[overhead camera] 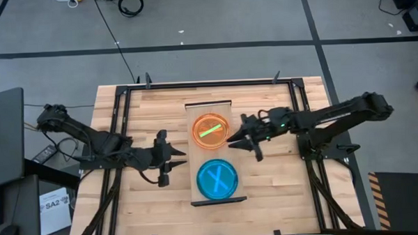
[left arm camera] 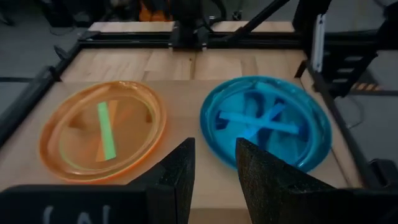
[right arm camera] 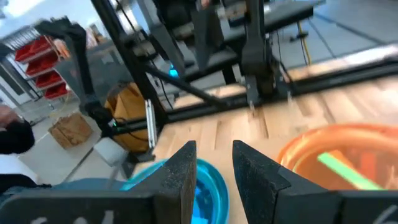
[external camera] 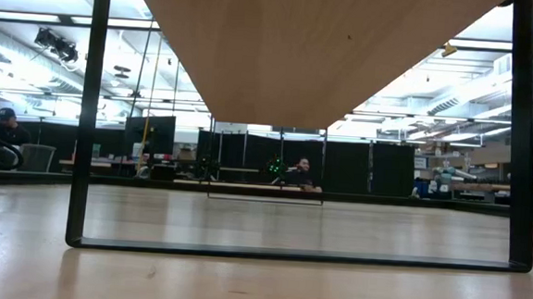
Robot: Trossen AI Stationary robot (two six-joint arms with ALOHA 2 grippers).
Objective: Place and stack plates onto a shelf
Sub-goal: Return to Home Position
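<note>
The shelf point(overhead camera: 195, 111) is a narrow light-wood board at the table's middle. An orange plate point(overhead camera: 209, 130) with a green strip showing in it lies on the shelf's far half. A blue plate point(overhead camera: 217, 178) with a cross of blue strips lies on its near half. Both also show in the left wrist view, orange point(left arm camera: 102, 130) and blue point(left arm camera: 264, 121), and in the right wrist view, orange point(right arm camera: 342, 158) and blue point(right arm camera: 208, 180). My left gripper point(overhead camera: 181, 159) is open and empty just left of the shelf. My right gripper point(overhead camera: 232, 139) is open and empty by the orange plate's right rim. No other plates show.
The low view looks under the shelf board point(external camera: 319, 51), between its thin dark end frames point(external camera: 85, 111). A dark metal frame point(overhead camera: 194, 84) runs round the plank table. People sit in the room behind point(external camera: 302, 173). Bare table lies left and right of the shelf.
</note>
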